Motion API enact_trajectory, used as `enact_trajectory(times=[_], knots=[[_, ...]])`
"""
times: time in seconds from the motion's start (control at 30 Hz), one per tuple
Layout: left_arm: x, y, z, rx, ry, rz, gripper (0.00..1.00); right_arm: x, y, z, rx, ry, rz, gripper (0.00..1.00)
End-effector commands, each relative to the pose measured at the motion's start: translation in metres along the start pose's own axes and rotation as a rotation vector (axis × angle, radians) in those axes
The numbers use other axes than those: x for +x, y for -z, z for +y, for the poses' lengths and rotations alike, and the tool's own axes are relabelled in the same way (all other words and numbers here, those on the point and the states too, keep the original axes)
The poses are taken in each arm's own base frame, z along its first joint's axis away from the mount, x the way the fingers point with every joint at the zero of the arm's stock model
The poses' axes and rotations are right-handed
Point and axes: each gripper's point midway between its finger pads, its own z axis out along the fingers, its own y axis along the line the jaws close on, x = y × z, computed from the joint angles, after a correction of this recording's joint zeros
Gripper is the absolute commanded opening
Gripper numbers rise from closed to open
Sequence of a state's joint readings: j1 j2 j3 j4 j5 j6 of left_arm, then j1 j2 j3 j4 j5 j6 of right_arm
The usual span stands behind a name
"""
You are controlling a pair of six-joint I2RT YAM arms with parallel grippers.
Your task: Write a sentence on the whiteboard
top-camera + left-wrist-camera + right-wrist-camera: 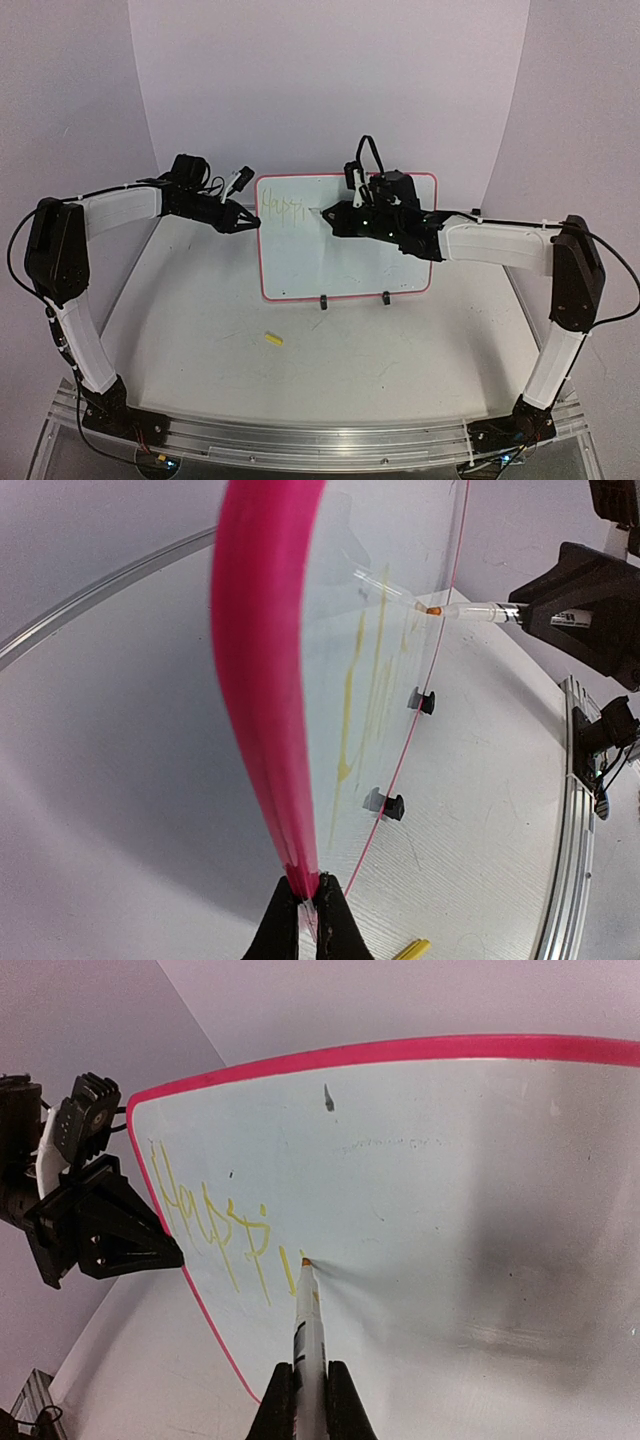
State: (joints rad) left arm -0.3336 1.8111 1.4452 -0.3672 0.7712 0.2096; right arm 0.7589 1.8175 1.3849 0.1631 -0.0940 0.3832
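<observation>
The large white rectangular whiteboard (350, 265) with rounded corners and a thin red-pink border stands upright near the middle of the far edge of the white worktop (200, 330). It rests on two small black clip feet (323, 301) fitted to its bottom edge.

The left gripper (250, 220) is clenched on the board's left edge, in the upper half. In the left wrist view its two black fingertips (285, 930) pinch the red-pink border from both faces.

The right gripper (335, 213) is in front of the board's upper middle. It is clamped on a slim white marker pen (308, 1330) that points at the writing face. The pen's orange-yellow tip (303, 1262) touches the board surface.

The sentence (283, 210) sits in the upper left area of the board, between the two grippers. It consists of faint yellow-green strokes reading "Happi". The pen tip rests just to the right of the last stroke.

A small yellow cylindrical piece (273, 339) lies on the worktop in front of the board's lower left corner, apart from both grippers.
</observation>
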Motion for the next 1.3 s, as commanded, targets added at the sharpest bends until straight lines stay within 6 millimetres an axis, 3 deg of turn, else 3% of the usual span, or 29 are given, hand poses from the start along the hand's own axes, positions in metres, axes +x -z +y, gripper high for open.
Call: enact_trajectory(times=[0.0, 0.7, 1.1, 1.27], knots=[[-0.021, 0.014, -0.015, -0.015, -0.079, -0.046, 0.0, 0.01, -0.002, -0.011, 0.029, -0.01, 0.027, 0.0], [-0.02, 0.013, -0.014, -0.015, -0.079, -0.044, 0.0, 0.027, -0.004, -0.014, 0.022, -0.039, 0.072, 0.0], [-0.019, 0.012, -0.014, -0.013, -0.078, -0.042, 0.0, -0.016, 0.003, -0.001, -0.012, -0.063, -0.073, 0.0], [-0.019, 0.012, -0.014, -0.013, -0.077, -0.041, 0.0, -0.025, 0.003, 0.002, -0.02, -0.062, -0.102, 0.0]])
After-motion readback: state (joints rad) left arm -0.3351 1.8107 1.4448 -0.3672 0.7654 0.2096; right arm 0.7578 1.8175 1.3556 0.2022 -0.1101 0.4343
